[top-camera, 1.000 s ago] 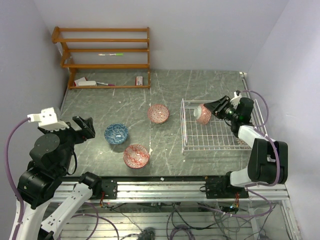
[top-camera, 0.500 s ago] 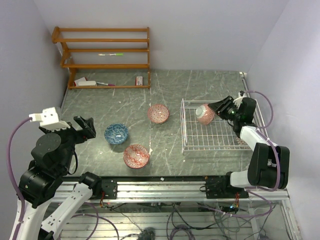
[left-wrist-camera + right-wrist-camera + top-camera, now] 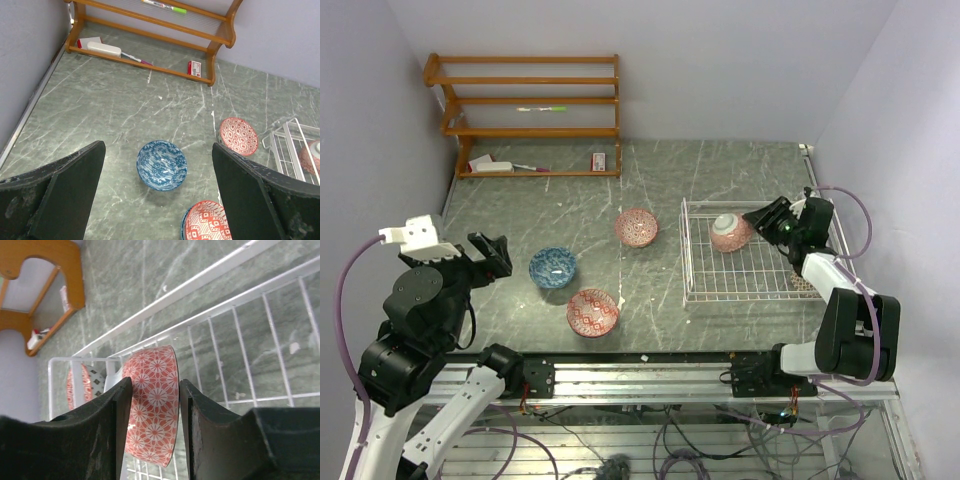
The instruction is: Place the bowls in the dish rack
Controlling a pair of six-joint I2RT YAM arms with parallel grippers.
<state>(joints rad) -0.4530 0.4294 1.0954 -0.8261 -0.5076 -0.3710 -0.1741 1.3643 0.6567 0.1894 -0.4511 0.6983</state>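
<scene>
A pink flower-patterned bowl (image 3: 152, 405) stands on edge between my right gripper's (image 3: 155, 382) jaws, low inside the white wire dish rack (image 3: 200, 284). In the top view the right gripper (image 3: 757, 217) holds this bowl (image 3: 730, 232) at the rack's (image 3: 750, 297) far left part. A blue bowl (image 3: 552, 267), a red bowl (image 3: 636, 227) and a nearer red bowl (image 3: 592, 312) sit on the table left of the rack. My left gripper (image 3: 490, 255) is open and empty, high over the blue bowl (image 3: 161, 165).
An orange wooden shelf (image 3: 530, 100) with small items stands at the back left against the wall. The nearer red bowl (image 3: 207, 220) seems to rest on another bowl with a bluish rim. Walls close in on the left and the right.
My right gripper has drawn a little to the right and lowered the pink bowl into the rack. The left arm has barely moved.
</scene>
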